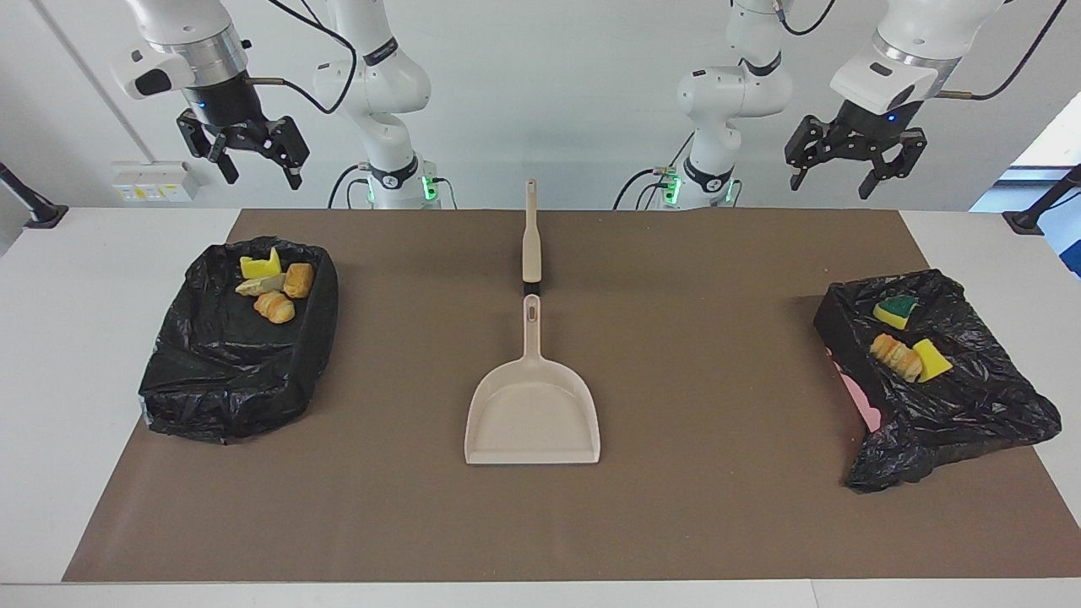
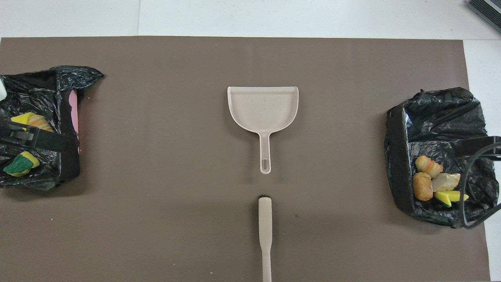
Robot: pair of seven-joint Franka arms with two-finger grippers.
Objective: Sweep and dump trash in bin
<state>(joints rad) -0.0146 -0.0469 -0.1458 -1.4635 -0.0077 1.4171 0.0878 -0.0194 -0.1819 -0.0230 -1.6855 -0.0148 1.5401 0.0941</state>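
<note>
All the trash already lies in the two black-bag-lined bins, one at each end of the brown mat (image 1: 676, 507) that covers the tabletop (image 1: 84, 338). The bin at the right arm's end (image 1: 228, 380) holds a cluster of four pieces (image 1: 272, 287) in its corner nearest the robots: a yellow sponge piece, a pale beige chunk and two golden-brown bread-like lumps. The bin at the left arm's end (image 1: 954, 405) holds a green-backed sponge piece (image 1: 895, 310), a yellow sponge piece (image 1: 931, 359) and a bread-like lump (image 1: 895, 355) touching it; its liner is rumpled, and a strip of pink shows along the edge that faces the dustpan.

The beige dustpan (image 1: 532, 414) lies flat and empty in the middle of the mat, well apart from both bins, its handle pointing toward the robots. The brush (image 1: 530, 236) lies in line with that handle and nearer to the robots than the dustpan, with a small gap between them. Neither tool is touched, and the two read as neatly set down in a row.

The right gripper (image 1: 253, 165) hangs high about midway along the nearby bin, fingers spread and empty. The left gripper (image 1: 836, 173) hangs raised about midway along its own bin, likewise released and holding nothing.

With no scrap visible on the mat, the pan empty and both arms lifted clear, the job looks done.
</note>
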